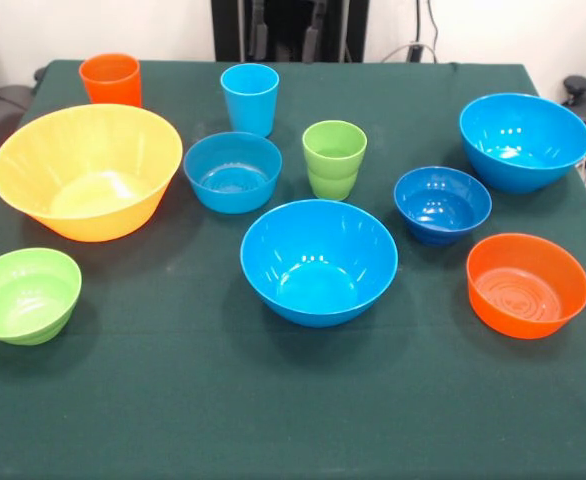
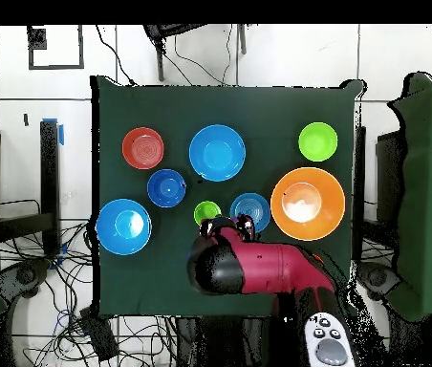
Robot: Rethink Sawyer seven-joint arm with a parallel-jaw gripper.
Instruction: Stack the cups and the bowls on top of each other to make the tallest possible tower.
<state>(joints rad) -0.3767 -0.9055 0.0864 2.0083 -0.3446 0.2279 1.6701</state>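
All cups and bowls stand apart on the green table; nothing is stacked. At the back are the orange cup (image 1: pixel 110 78) and the light blue cup (image 1: pixel 249 97); the lime green cup (image 1: pixel 333 158) is in the middle. The yellow-orange bowl (image 1: pixel 86 170) is left, and the medium light blue bowl (image 1: pixel 232 171) beside it. One large blue bowl (image 1: pixel 318 260) is central, another (image 1: pixel 524 140) back right. The dark blue bowl (image 1: pixel 442 204), orange bowl (image 1: pixel 527 284) and green bowl (image 1: pixel 25 294) stand nearer. My gripper (image 2: pixel 226 227) shows at the top of the front view and overhead, above the table's robot side near the green cup (image 2: pixel 206 211).
The red arm (image 2: pixel 258 269) reaches in over the table's (image 2: pixel 162 105) robot-side edge and hides the orange and light blue cups overhead. Cables and black stands lie around the table on the floor.
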